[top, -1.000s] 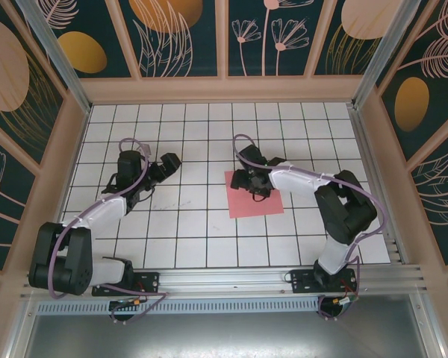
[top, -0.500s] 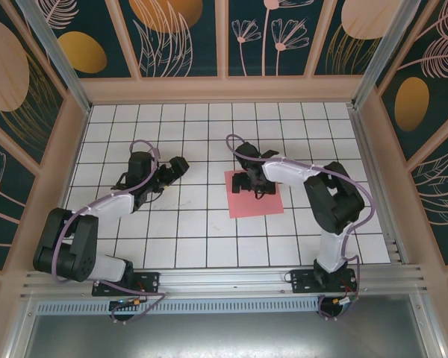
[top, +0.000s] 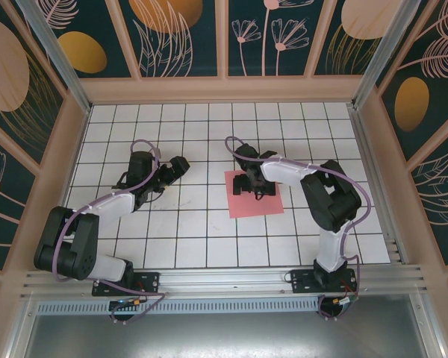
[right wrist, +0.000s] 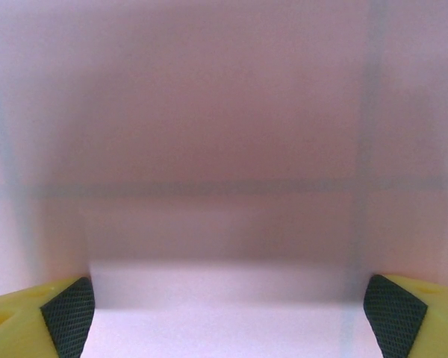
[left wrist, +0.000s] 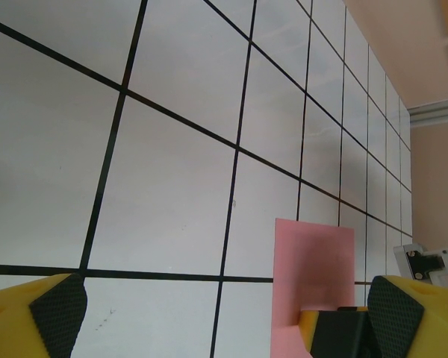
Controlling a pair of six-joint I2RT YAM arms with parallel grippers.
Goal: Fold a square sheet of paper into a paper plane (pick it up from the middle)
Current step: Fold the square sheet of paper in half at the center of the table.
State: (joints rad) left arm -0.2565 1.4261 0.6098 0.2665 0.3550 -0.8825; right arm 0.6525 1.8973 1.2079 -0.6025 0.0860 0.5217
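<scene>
the right gripper (top: 252, 186) is set low over the square sheet of paper (top: 263, 204), its jaws spread wide and nothing gripped between the pads (right wrist: 67, 307). the pink sheet lies flat beneath it and nearward of it, on the white grid table (top: 194, 231) — contact cannot be judged, the wrist view being blurred. the left gripper (top: 175, 165) is held fully open and empty, well left of the sheet.

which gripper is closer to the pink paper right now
Right. The right gripper is directly over the square sheet of paper, jaws open; the left gripper is open over white tiles off to the sheet's left.
</scene>
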